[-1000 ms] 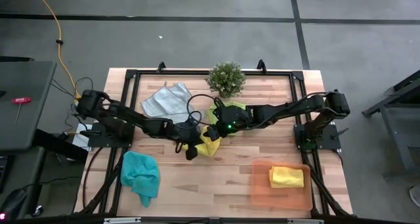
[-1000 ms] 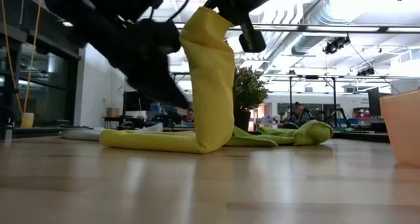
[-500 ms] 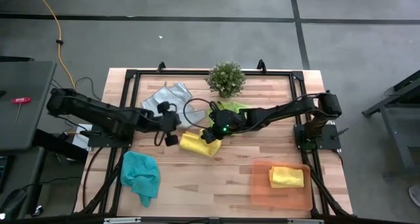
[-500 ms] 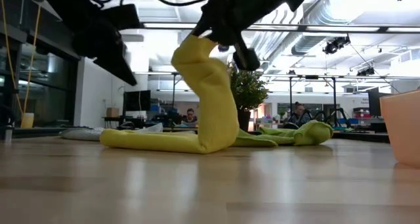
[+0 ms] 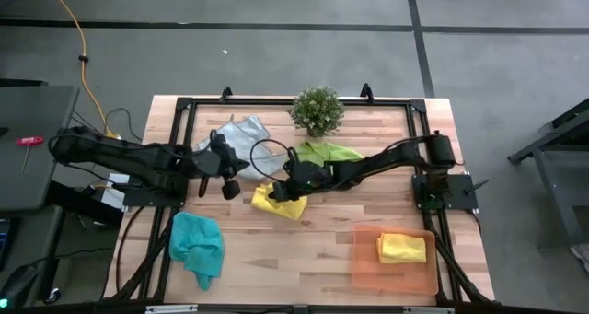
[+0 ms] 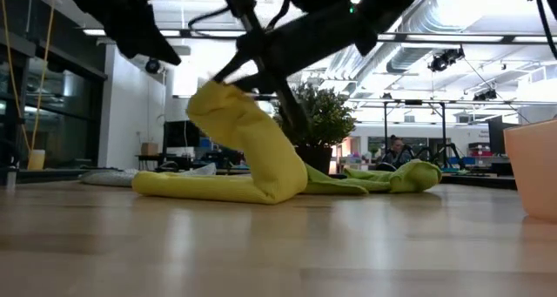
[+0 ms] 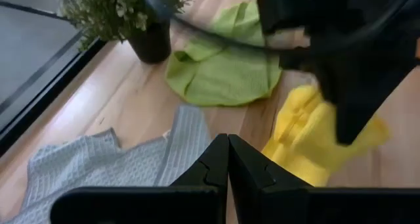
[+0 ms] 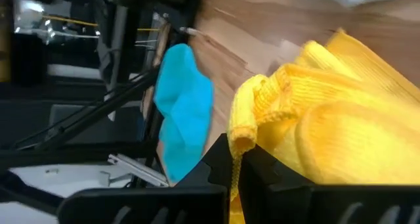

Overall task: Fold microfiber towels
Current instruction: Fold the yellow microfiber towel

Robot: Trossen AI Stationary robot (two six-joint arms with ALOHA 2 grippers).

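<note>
One edge of the yellow towel (image 5: 277, 200) is pinched in the right gripper (image 5: 296, 179), fingers pressed together on the cloth, and lifted in a hump over the half that lies flat near the table's middle. To fold it well, I'd carry that edge low across and set it down square on the far edge before letting go; dropped from this height it would likely slump crooked. From the low view I can't quite tell how evenly the lifted edge hangs.

The left gripper (image 5: 227, 184) hovers just beside the towel, its fingers pressed together on nothing.

Room is decent toward the front of the table (image 5: 304, 250): bare wood lies between the towel and the teal towel (image 5: 198, 244) at the front left. Behind is tighter, with the lime green towel (image 5: 329, 152) just beside the right arm, the potted plant (image 5: 317, 110) beyond it, and the grey towel (image 5: 235, 139) under the left arm's reach. The second yellow towel (image 5: 401, 248) sits in the orange tray (image 5: 368, 268), well apart.
</note>
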